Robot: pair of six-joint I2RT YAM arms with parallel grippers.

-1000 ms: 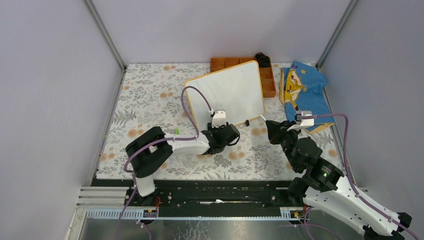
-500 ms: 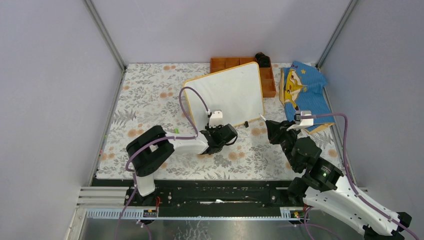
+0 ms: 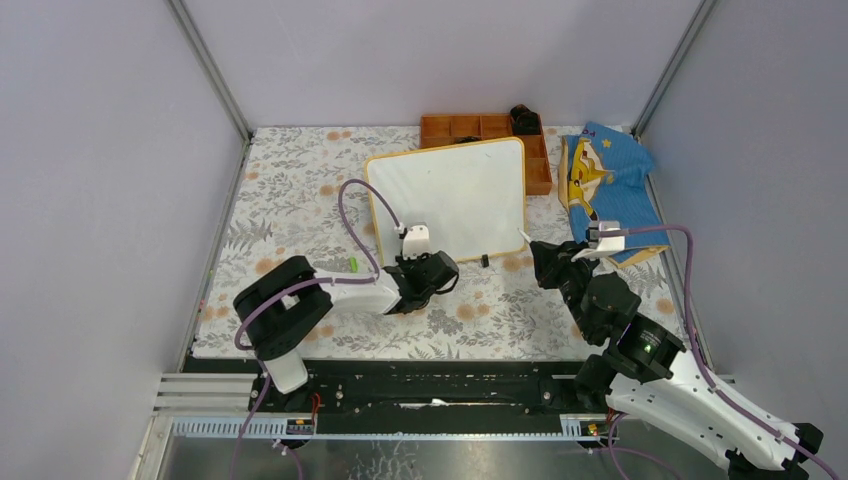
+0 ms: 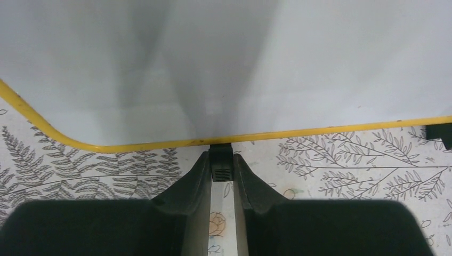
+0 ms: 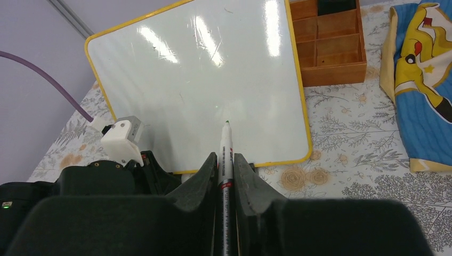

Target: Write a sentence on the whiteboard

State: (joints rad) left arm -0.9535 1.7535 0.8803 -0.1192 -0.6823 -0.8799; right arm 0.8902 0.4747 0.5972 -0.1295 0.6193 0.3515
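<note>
Plain pale grey-purple walls (image 3: 100, 150) stand on three sides of the worktop (image 3: 290, 185). Thin silver posts (image 3: 211, 68) run up the two back corners. The worktop is white with grey leaves and little orange flowers printed all over.

Lab robot cell, grey panel walls (image 3: 100, 150), aluminium corner posts (image 3: 208, 68)

Your left gripper (image 4: 220, 160) sits low on an arm stretched rightward, fingers (image 4: 194, 178) pinched on the whiteboard (image 4: 224, 64) at its near rim. Your right gripper (image 5: 226, 160), reaching forward-left, clamps a marker (image 5: 226, 144).
</note>
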